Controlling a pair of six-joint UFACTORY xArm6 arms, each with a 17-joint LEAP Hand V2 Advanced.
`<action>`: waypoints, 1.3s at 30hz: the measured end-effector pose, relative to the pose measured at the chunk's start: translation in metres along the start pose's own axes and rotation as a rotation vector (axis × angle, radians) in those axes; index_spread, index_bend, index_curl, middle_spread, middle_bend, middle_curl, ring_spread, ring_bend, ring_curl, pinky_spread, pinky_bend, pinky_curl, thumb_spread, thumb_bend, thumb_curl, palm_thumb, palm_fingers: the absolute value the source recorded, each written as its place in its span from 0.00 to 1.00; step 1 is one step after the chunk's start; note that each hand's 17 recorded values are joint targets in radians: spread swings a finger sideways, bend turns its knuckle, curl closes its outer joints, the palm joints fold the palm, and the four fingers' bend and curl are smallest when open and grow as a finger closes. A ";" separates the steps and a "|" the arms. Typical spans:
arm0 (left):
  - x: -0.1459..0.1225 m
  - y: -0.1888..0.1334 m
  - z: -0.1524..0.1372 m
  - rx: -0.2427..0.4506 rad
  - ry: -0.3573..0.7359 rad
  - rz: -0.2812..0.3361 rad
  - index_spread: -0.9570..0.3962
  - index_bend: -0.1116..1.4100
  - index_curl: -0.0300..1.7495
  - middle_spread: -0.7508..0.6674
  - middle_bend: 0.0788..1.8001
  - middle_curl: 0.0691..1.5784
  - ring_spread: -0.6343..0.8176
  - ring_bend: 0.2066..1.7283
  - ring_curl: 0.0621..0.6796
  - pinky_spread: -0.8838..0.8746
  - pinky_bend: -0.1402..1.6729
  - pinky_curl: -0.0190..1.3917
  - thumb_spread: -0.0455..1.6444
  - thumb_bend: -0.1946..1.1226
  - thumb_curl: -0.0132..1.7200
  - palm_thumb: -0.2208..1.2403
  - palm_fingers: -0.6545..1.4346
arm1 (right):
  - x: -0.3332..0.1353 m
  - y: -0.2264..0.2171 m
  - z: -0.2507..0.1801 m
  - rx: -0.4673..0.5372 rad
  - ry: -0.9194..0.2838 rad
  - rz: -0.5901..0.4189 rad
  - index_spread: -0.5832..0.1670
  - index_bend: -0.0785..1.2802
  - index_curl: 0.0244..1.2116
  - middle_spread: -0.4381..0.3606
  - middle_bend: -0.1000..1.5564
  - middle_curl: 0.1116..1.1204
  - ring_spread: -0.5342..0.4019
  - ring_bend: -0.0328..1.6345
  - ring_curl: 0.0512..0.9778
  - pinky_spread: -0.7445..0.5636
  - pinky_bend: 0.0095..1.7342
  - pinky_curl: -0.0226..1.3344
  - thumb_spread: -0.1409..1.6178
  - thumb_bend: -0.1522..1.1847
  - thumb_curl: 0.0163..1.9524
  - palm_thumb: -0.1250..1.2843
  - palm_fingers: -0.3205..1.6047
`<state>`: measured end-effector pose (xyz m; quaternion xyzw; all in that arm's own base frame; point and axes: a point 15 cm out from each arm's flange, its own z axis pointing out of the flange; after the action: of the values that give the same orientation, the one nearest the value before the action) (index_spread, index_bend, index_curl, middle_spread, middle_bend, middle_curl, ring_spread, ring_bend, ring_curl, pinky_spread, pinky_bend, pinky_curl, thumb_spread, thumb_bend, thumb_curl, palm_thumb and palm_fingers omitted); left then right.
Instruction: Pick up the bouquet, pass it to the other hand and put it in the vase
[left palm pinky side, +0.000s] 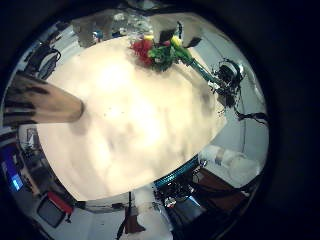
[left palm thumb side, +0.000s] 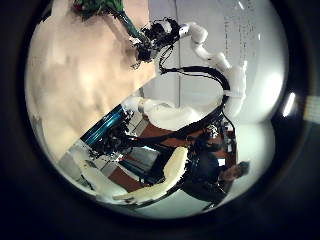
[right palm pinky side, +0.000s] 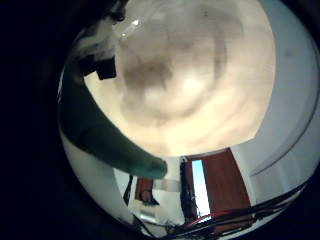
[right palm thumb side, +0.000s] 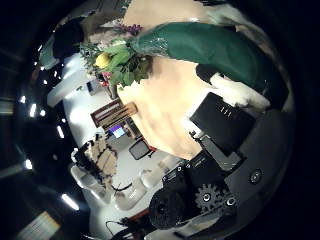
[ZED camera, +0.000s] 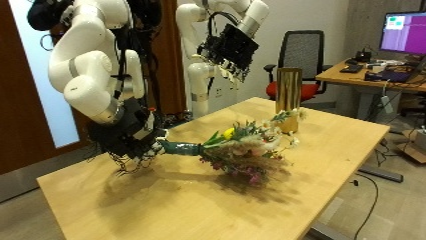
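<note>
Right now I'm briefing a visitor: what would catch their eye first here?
The bouquet stands out: its green-wrapped stems are gripped by the right robot hand low over the wooden table. Beyond the flowers a tall gold vase stands upright on the table, and the left robot hand hangs above, holding nothing.

Two white arms, one hand low and clamped, the other raised.

The right arm, nearer and lower, reaches down so its right hand sits just above the table, fingers curled round the bouquet's green wrapped stem. The left arm stands farther back, its left hand held high over the table, fingers hanging relaxed and holding nothing.
</note>
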<state>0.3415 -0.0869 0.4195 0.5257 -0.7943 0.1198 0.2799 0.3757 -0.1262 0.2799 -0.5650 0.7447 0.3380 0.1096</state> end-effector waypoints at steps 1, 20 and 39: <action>0.000 0.000 0.000 0.001 0.000 -0.001 0.96 0.19 0.21 0.91 0.06 0.14 0.88 0.14 0.26 0.82 0.18 0.22 0.50 0.12 0.20 0.28 0.32 | -0.003 0.001 -0.004 0.002 -0.025 -0.012 0.46 0.83 0.75 0.33 0.84 0.74 0.35 0.88 0.64 0.42 0.83 0.45 0.37 0.11 0.39 0.96 0.73; -0.026 0.002 -0.020 0.136 0.165 -0.084 0.94 0.20 0.22 0.89 0.06 0.14 0.85 0.16 0.27 0.81 0.18 0.21 0.50 0.12 0.19 0.28 0.34 | -0.059 0.035 -0.073 0.109 -0.460 -0.337 0.48 0.85 0.75 0.36 0.85 0.76 0.35 0.88 0.67 0.40 0.75 0.56 0.20 0.10 0.46 0.96 0.74; -0.034 -0.008 -0.038 0.259 0.385 -0.063 0.94 0.19 0.22 0.89 0.06 0.14 0.84 0.18 0.26 0.80 0.18 0.21 0.50 0.12 0.19 0.28 0.35 | -0.136 0.045 -0.053 0.054 -0.626 -0.712 0.48 0.84 0.76 0.36 0.85 0.75 0.35 0.87 0.68 0.39 0.69 0.67 0.16 0.10 0.47 0.95 0.74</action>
<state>0.3706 -0.0462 0.4300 0.5490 -0.6876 0.3100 0.3601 0.3917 -0.0490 0.4102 -0.6530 0.4443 0.4140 0.4525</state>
